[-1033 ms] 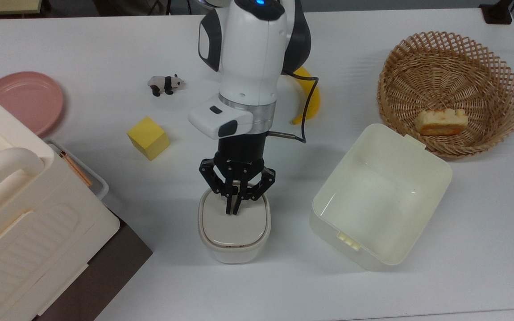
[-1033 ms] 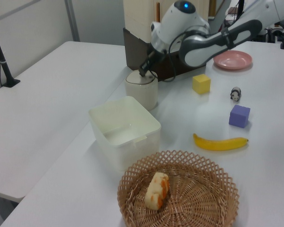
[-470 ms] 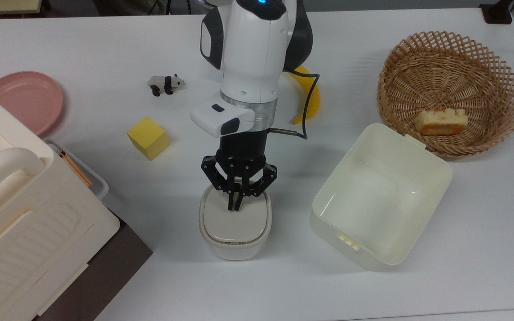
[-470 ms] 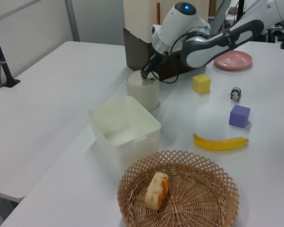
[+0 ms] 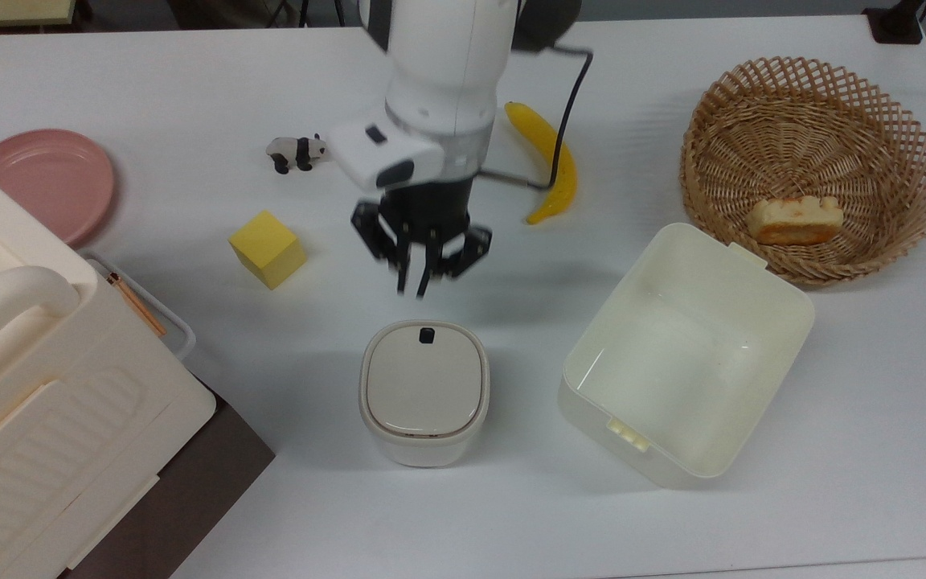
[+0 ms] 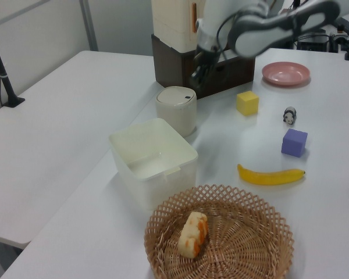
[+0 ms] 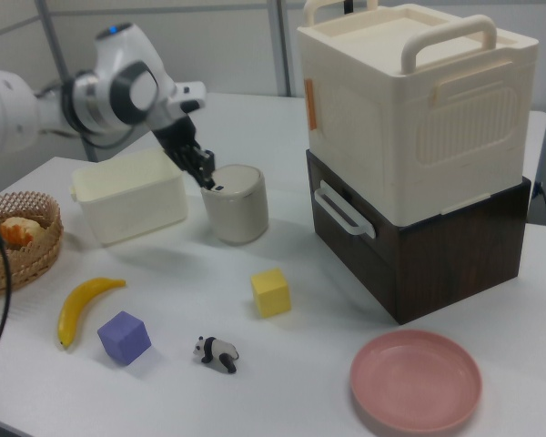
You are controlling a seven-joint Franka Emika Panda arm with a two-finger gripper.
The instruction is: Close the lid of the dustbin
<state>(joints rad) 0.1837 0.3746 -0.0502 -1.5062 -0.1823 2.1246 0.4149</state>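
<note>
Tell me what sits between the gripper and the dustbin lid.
Nothing. In the top view, the gripper hangs apart from the lid, with bare white table showing in the gap.

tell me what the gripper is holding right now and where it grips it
Nothing is held. The gripper hangs in the air with its fingers close together and nothing between them, apart from the dustbin, whose lid lies flat on top.

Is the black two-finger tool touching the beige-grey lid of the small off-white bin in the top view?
No: the tool hangs clear of the beige-grey lid, which lies flat on the small off-white bin.
</note>
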